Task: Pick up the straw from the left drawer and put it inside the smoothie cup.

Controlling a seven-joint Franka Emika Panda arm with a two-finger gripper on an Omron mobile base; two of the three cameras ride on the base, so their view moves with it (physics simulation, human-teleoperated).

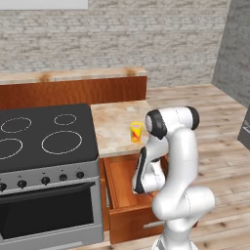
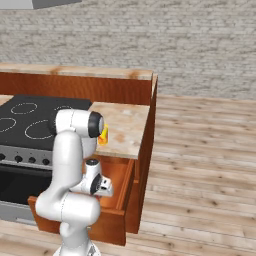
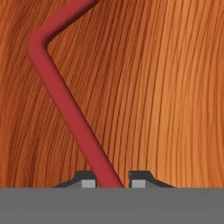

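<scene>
The kitchen has a pale brick wall at the back and a light wooden plank floor. A black stove top (image 1: 44,136) with white burner rings sits on the left, and a grey oven door (image 1: 46,212) with a row of knobs above it is below it. Just beside the stove, to the right, there is a short beige stone counter (image 1: 114,124). The smoothie cup (image 1: 135,132), yellow with a red-orange mark, stands upright on this counter near its front edge; in the right base view it shows partly behind the arm's dark joint.

Under the counter, the left drawer (image 1: 128,215) is pulled out, and its orange-brown floor and side walls can be seen. The silver handle on its front is partly covered by the robot body. The white arm bends down into the drawer.

In the hand view, the straw (image 3: 65,103), dark red, lies on the wood grain of the drawer floor. It has a bend near its far end. Its near end goes down between the two dark fingertips of the gripper (image 3: 113,180), and the tips stand narrow, close at both sides of the straw, pinching it. The straw seems to lie on the drawer floor.
</scene>
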